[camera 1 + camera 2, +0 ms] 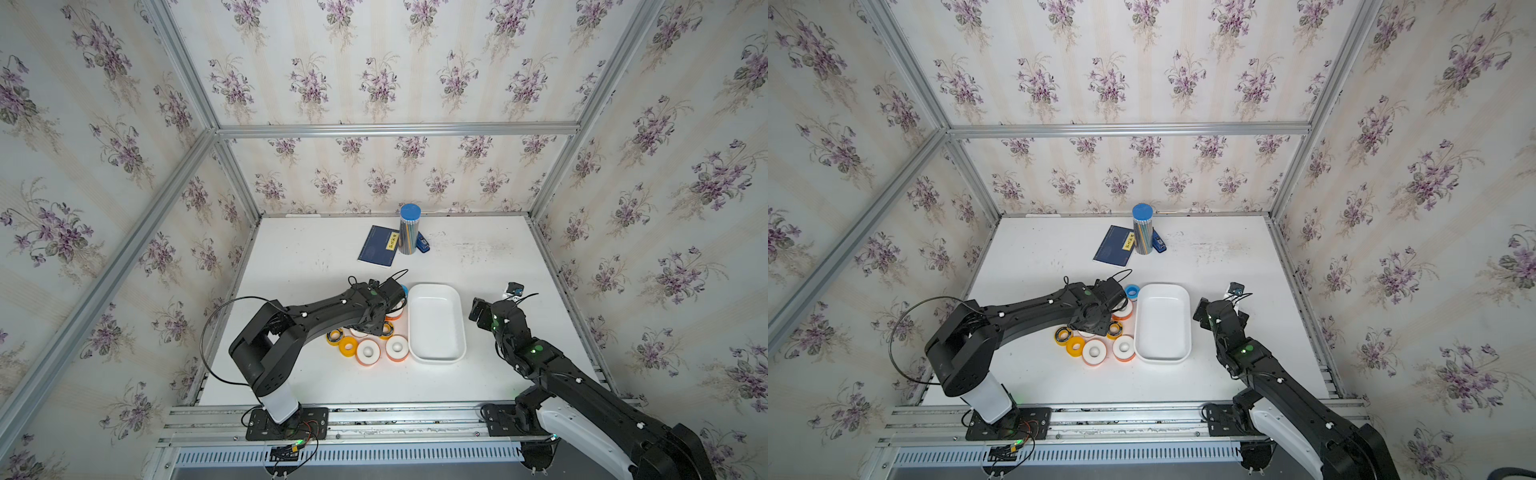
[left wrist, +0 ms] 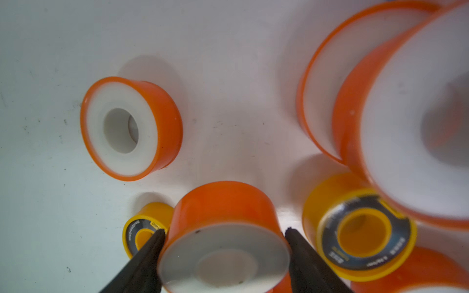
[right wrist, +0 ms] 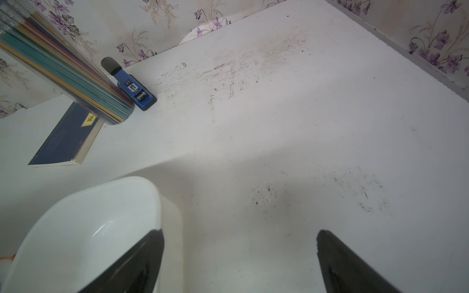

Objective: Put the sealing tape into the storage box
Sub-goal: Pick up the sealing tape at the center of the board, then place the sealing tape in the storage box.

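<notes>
Left hand (image 2: 224, 231) straddles orange roll (image 2: 223, 203), lower centre, pinch unclear; right hand (image 3: 239, 234) spread over open desk (image 3: 279, 126) beside box (image 3: 154, 192) rim.

An orange-rimmed roll (image 2: 223, 213) fills the gap between the jaws of the left gripper (image 2: 224, 230). A yellow-and-black roll (image 2: 142, 223) crowds one jaw's outer side, a second yellow-and-black roll (image 2: 363, 236) the other's. Ahead of the tips lies bare table (image 2: 228, 101). Between and ahead of the spread jaws of the right gripper (image 3: 239, 230) the table is bare too; the storage box (image 3: 76, 228) flanks one jaw.
</notes>
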Robot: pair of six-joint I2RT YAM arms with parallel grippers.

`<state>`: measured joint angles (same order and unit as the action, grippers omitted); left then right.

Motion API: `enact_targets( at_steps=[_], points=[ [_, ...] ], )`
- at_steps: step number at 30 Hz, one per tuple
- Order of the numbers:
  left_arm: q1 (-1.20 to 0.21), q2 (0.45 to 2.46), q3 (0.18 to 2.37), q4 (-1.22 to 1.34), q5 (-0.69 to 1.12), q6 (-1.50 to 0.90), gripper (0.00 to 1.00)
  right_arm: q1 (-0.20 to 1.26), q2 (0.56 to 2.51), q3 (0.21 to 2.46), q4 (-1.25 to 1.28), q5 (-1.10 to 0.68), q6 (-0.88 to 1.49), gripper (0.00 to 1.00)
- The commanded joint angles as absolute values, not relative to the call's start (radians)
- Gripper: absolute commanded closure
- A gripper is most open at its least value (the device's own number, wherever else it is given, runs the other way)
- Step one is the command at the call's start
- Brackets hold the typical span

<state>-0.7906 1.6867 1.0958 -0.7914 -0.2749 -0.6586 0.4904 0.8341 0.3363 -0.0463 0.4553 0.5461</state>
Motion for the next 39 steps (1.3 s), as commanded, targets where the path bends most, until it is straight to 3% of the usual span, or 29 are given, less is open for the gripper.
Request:
enact_targets(
  at_steps=[1,10,16,24,33,39],
  points=[
    [-0.79,1.656,1.1,-0.818,-0.27,-0.642,0.34,0.491,0.839,0.343,-0.038,0.463,0.548,0.02],
    [-0.804,1.518,1.135,-0.821,-0.159,-0.604,0.36,0.491,0.842,0.344,-0.039,0.467,0.549,0.03],
    [-0.893,1.525,1.292,-0.825,-0.077,-0.573,0.38,0.491,0.846,0.346,-0.043,0.471,0.552,0.03],
    [-0.983,1.844,1.647,-0.893,-0.035,-0.514,0.38,0.492,0.841,0.346,-0.057,0.492,0.571,0.04],
    [-0.979,2.201,1.979,-0.962,-0.021,-0.494,0.39,0.491,0.846,0.347,-0.057,0.491,0.571,0.05],
    [-0.956,2.302,2.059,-0.942,0.018,-0.499,0.38,0.491,0.849,0.347,-0.055,0.49,0.572,0.05]
  ],
)
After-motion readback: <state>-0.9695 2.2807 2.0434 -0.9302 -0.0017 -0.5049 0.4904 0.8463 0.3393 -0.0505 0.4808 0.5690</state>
